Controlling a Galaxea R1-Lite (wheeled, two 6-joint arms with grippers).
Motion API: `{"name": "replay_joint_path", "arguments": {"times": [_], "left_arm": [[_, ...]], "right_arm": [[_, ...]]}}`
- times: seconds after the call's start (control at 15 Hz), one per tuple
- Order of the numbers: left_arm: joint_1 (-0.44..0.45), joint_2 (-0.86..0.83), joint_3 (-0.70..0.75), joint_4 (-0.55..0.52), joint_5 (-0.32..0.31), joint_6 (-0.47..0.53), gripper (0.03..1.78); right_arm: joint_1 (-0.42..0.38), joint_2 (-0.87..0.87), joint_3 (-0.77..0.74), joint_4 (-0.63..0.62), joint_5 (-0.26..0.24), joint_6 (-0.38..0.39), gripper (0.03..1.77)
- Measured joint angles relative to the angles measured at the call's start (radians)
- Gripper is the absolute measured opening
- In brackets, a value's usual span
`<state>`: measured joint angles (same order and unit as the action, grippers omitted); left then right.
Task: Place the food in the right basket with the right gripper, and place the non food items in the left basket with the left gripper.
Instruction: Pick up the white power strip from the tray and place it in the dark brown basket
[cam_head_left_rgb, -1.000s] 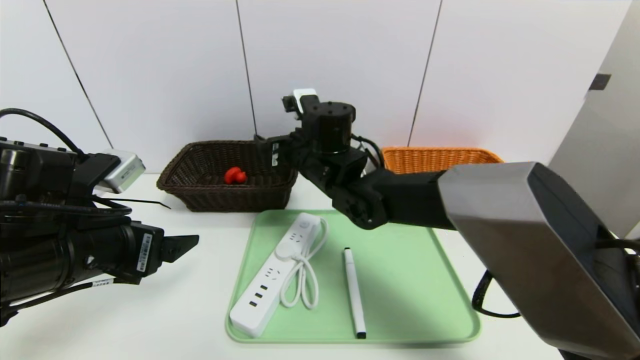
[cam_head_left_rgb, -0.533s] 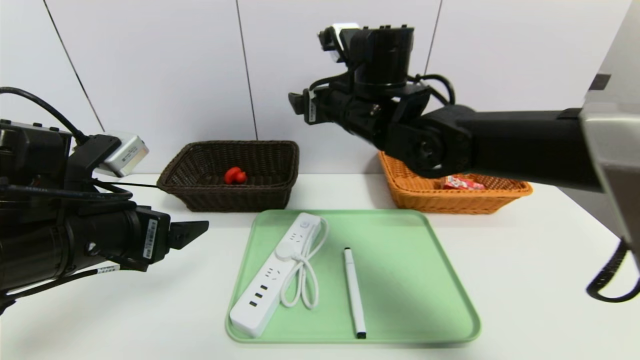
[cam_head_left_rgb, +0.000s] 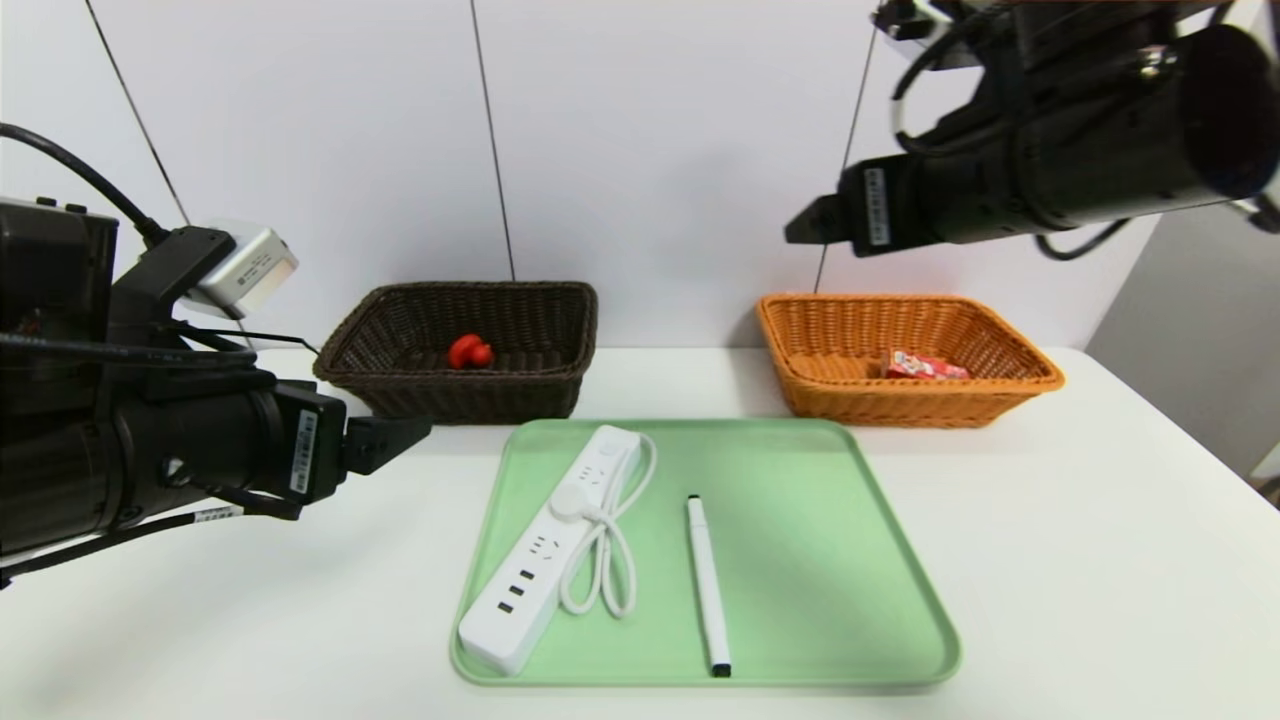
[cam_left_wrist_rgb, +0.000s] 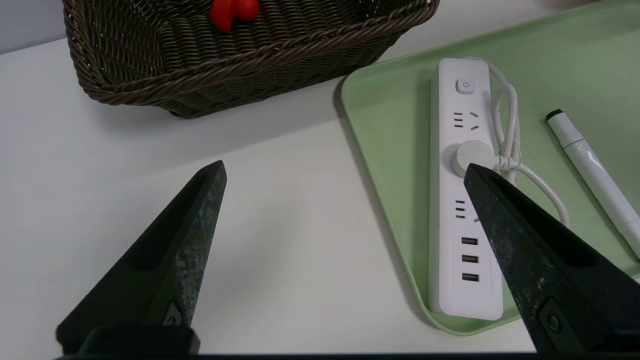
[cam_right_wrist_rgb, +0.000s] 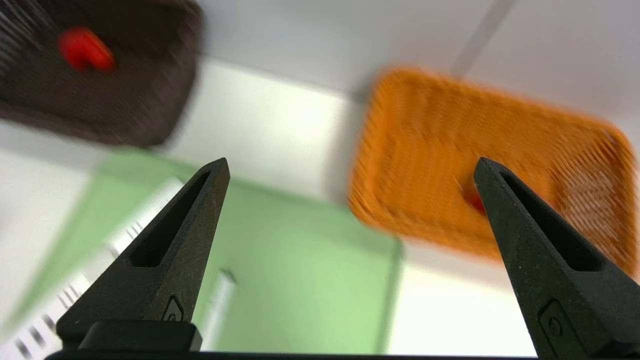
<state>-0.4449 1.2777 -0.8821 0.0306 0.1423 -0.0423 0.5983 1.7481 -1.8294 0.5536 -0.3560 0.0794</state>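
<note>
Food, a little red snack pouch (cam_head_left_rgb: 924, 366), lies inside the orange right basket (cam_head_left_rgb: 820, 400), below and a bit ahead of the right hand (cam_right_wrist_rgb: 350, 175). That hand is up high with its two fingers spread wide and nothing between them, so its job looks done and it is out of the way. The left hand (cam_left_wrist_rgb: 345, 170) hangs well above the white surface (cam_head_left_rgb: 1100, 560), fingers spread wide and empty too. Just beside it, toward the middle, lies the white power strip (cam_left_wrist_rgb: 465, 200) with its looped cord, and past that the white marker (cam_left_wrist_rgb: 590, 170), both flat on the green tray (cam_head_left_rgb: 840, 560). They are not food, so I think the left hand goes for the strip next. The dark left basket (cam_left_wrist_rgb: 240, 75) sits ahead of that hand, close enough for a short carry. A small red thing (cam_left_wrist_rgb: 234, 9) already lies inside it.
</note>
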Motion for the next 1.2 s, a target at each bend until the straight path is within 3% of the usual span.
{"name": "replay_joint_path", "arguments": {"times": [0.13, 0.2, 0.27, 0.47, 0.53, 0.6, 0.67, 0.73, 0.87, 0.93, 1.0, 1.2], "left_arm": [[-0.009, -0.003, -0.006, 0.018, -0.003, 0.001, 1.69], [-0.024, -0.005, -0.008, 0.022, -0.003, 0.000, 1.69], [-0.041, -0.006, -0.009, 0.021, -0.004, 0.001, 1.69], [-0.088, -0.008, -0.015, 0.020, -0.004, -0.002, 1.69], [-0.095, -0.008, -0.019, 0.020, -0.004, -0.003, 1.69], [-0.099, -0.008, -0.022, 0.022, -0.004, -0.004, 1.69], [-0.101, -0.007, -0.028, 0.025, -0.003, -0.006, 1.69], [-0.102, -0.006, -0.034, 0.036, 0.001, -0.009, 1.69], [-0.123, -0.002, -0.047, 0.078, 0.013, -0.026, 1.69], [-0.140, 0.001, -0.055, 0.099, 0.030, -0.044, 1.69], [-0.162, 0.006, -0.064, 0.117, 0.048, -0.061, 1.69], [-0.235, 0.036, -0.098, 0.180, 0.084, -0.100, 1.69]], "right_arm": [[-0.061, -0.080, 0.020, 0.174, 0.029, -0.028, 1.69], [-0.100, -0.108, 0.032, 0.234, 0.067, -0.042, 1.69], [-0.142, -0.128, 0.050, 0.270, 0.129, -0.051, 1.69], [-0.239, -0.183, 0.150, 0.280, 0.419, -0.061, 1.69], [-0.254, -0.204, 0.196, 0.270, 0.491, -0.060, 1.69], [-0.264, -0.227, 0.245, 0.246, 0.516, -0.060, 1.69], [-0.270, -0.250, 0.296, 0.207, 0.496, -0.059, 1.69], [-0.273, -0.267, 0.339, 0.173, 0.441, -0.060, 1.69], [-0.287, -0.311, 0.432, 0.114, 0.259, -0.061, 1.69], [-0.301, -0.341, 0.473, 0.105, 0.193, -0.059, 1.69], [-0.316, -0.372, 0.510, 0.102, 0.159, -0.058, 1.69], [-0.363, -0.484, 0.630, 0.099, 0.129, -0.057, 1.69]]}}
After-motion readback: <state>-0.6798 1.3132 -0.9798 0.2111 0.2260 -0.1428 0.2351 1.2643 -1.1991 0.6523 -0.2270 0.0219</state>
